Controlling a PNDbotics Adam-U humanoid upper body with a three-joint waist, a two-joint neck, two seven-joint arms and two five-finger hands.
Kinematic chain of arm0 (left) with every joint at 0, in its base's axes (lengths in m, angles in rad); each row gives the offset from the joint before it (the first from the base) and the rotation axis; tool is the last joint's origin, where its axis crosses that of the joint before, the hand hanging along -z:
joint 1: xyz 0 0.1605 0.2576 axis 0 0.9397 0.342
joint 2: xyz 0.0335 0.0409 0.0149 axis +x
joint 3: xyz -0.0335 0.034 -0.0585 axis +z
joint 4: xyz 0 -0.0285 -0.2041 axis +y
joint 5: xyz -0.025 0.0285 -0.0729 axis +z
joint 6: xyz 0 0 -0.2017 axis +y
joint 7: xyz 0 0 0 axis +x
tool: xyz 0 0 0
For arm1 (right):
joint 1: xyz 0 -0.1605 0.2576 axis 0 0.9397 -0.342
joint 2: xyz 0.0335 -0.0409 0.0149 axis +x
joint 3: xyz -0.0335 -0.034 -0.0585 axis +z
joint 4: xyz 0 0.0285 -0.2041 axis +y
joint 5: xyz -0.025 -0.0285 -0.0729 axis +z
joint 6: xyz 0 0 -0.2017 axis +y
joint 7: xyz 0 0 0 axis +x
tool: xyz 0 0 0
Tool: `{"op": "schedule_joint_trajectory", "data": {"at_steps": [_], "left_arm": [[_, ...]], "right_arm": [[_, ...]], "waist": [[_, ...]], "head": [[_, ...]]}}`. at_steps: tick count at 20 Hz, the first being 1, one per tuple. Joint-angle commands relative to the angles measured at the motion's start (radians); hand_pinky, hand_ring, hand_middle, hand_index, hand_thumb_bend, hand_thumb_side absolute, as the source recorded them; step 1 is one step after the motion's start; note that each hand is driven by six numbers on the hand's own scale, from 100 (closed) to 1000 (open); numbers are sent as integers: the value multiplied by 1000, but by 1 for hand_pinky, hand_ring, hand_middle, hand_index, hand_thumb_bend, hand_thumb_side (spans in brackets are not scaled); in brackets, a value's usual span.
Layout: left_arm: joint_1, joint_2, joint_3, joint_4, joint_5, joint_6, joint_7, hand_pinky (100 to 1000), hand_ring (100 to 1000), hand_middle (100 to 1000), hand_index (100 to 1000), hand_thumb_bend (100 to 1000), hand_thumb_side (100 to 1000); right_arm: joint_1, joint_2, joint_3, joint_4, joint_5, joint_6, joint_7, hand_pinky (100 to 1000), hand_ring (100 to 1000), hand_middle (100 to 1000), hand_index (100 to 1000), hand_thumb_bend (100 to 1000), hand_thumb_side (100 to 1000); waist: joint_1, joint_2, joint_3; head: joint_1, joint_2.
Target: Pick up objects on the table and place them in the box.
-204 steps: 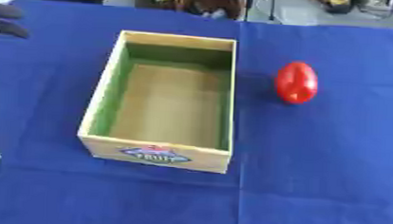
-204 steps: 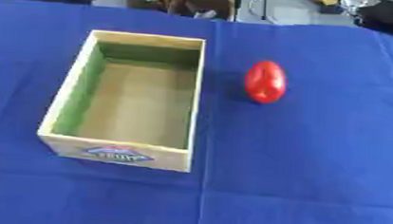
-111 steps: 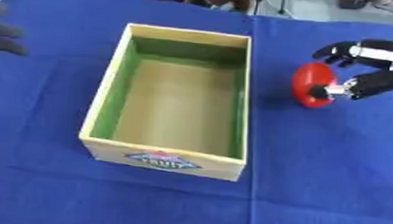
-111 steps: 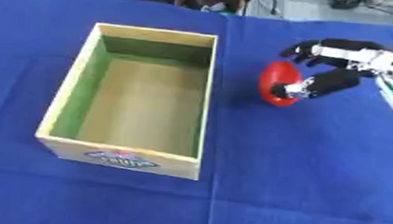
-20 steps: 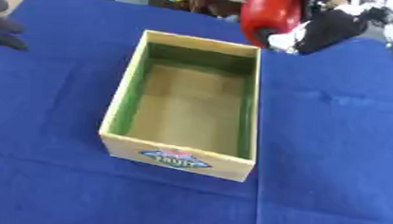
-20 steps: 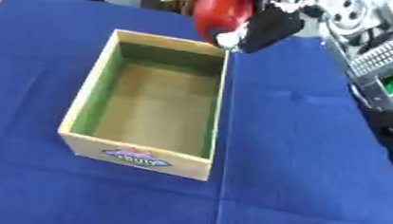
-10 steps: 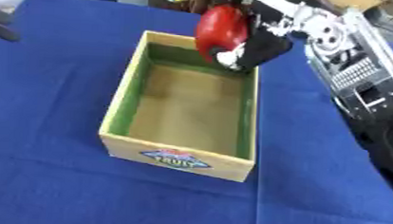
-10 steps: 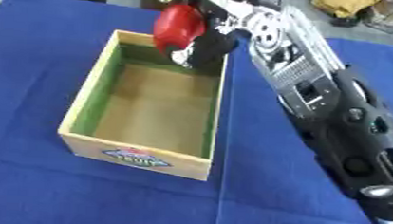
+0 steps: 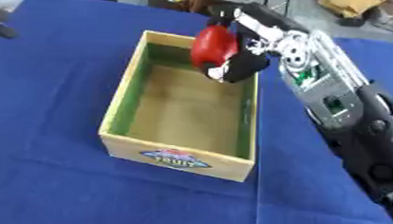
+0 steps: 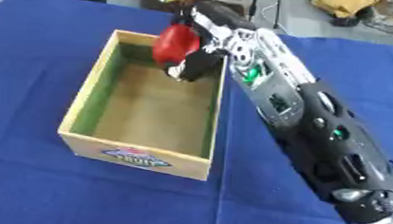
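My right hand [image 9: 243,63] is curled round the red object [image 9: 212,44], fingers and thumb wrapped on it, so it's carried, not resting on anything. The arm comes in from the table's right side and crosses the box's right wall.

Position: the red object hangs over the far end of the box [image 9: 126,99], inside the rim line and just inboard of the far-right corner. It sits on the left side of my palm, toward the box's middle. Below it is bare box floor; I see nothing else in the box.

Key relation for the next move: the drop path is straight down from the hand onto the far part of the floor. My read is that only 1 thing matters, clearance to the right wall and far wall. The hand is close to both, so opening the fingers there could knock the rim. Shifting a little toward the box centre before release looks safer.

The object: smooth, glossy red, egg-like, long axis roughly upright in the grip, tilted slightly. It would likely roll once down, but the walls contain it.

The left hand [image 9: 3,22] shows only as a dark shape at the table's far-left edge, well apart; I can't tell its fingers. The right hand is plainly nearer.

The blue tablecloth [image 9: 47,183] has no other pickable objects that I can see.
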Motion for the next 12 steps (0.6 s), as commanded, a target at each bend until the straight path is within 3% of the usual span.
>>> {"op": "schedule_joint_trajectory", "data": {"at_steps": [1,7,10,12], "left_arm": [[-15,13,8,-17,0,-2,0,538,610,659,886,103,966],[-18,13,5,-17,0,-4,-3,537,609,659,886,104,966],[-17,13,5,-17,1,-3,-4,537,608,659,886,103,965],[-17,12,4,-17,1,-3,-4,537,608,658,887,104,965]], "right_arm": [[-14,8,9,31,42,-21,9,214,389,438,431,100,100],[-10,29,32,95,79,-62,24,238,407,452,451,100,100],[-7,37,39,113,84,-82,36,282,433,477,509,100,100],[-6,39,43,116,89,-99,48,340,467,506,558,100,162]], "waist": [[4,-28,3],[4,-24,4],[3,-23,5],[3,-22,5]], "head": [[-4,6],[-7,6],[-8,5],[-8,5]]}}
